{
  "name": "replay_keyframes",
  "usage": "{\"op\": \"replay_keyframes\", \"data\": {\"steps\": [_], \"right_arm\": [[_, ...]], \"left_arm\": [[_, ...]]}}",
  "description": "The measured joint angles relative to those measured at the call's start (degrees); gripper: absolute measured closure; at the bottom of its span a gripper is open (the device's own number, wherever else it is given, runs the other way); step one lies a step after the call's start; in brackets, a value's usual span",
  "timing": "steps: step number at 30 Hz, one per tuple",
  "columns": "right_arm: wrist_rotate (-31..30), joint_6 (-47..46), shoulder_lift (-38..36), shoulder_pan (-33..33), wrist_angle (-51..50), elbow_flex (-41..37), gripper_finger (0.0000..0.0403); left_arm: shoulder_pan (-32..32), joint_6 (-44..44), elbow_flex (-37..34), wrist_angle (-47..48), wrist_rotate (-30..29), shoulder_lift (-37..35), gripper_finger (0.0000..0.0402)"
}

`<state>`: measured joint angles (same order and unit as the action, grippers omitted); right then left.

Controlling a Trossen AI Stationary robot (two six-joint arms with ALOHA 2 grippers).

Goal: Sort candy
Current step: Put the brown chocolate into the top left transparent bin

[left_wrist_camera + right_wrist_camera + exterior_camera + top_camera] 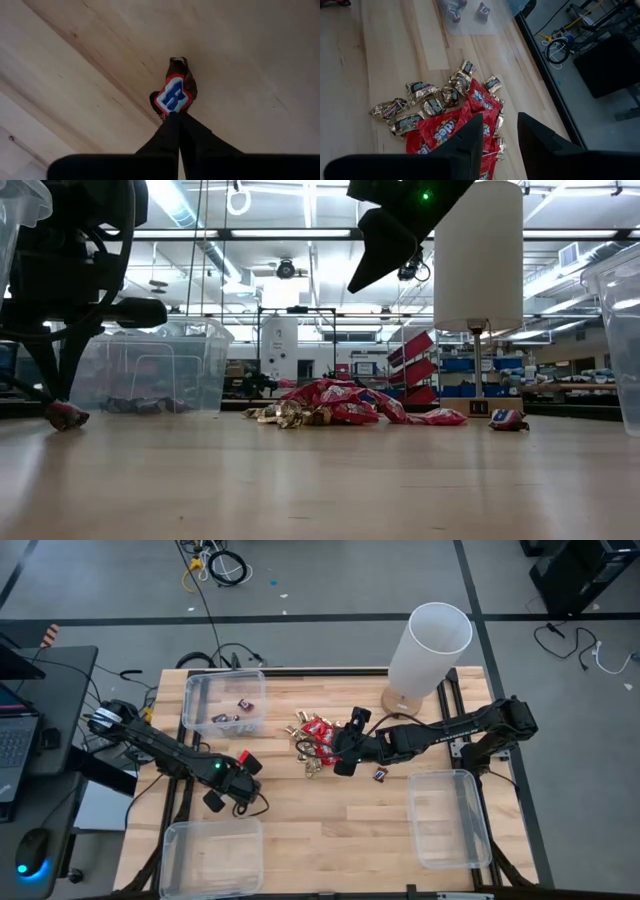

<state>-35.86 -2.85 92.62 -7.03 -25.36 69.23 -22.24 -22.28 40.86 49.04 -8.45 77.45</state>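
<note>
Several dark mini bars lie in the far-left clear bin.

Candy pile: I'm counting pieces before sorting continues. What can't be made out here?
- Right wrist view: right gripper covers part of the red packets.
- High view: pieces in the far bin too small to identify.
- Left wrist view: left gripper hides one end of the mini bar.

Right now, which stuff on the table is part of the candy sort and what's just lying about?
Job:
- candy pile, red packets and gold pieces
- mini bar at the tips of the left gripper
- stray mini bar
- sorted bars in the back-left bin
- two front bins
- right gripper, open over the pile

Lying about:
- white cylinder
- laptop
- mouse
</note>
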Motion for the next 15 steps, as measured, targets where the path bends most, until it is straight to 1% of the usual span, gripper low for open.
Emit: {"op": "replay_keyframes", "data": {"steps": [4, 7, 11, 15], "right_arm": [[0.0, 0.0, 0.0, 0.0, 0.0, 0.0, 0.0295], [0.0, 0.0, 0.0, 0.0, 0.0, 0.0, 0.0295], [0.0, 0.3, 0.0, 0.0, 0.0, 0.0, 0.0295], [0.0, 0.4, 0.0, 0.0, 0.0, 0.0, 0.0295]], "left_arm": [[0.0, 0.7, 0.3, 0.5, -1.1, 0.0, 0.0399], [0.0, 1.8, 2.6, 3.1, -2.6, 0.0, 0.04], [0.0, 4.5, 8.1, 8.0, -3.5, 0.0, 0.04], [0.0, 6.7, 16.0, 14.8, -4.4, 0.0, 0.0401]]}}
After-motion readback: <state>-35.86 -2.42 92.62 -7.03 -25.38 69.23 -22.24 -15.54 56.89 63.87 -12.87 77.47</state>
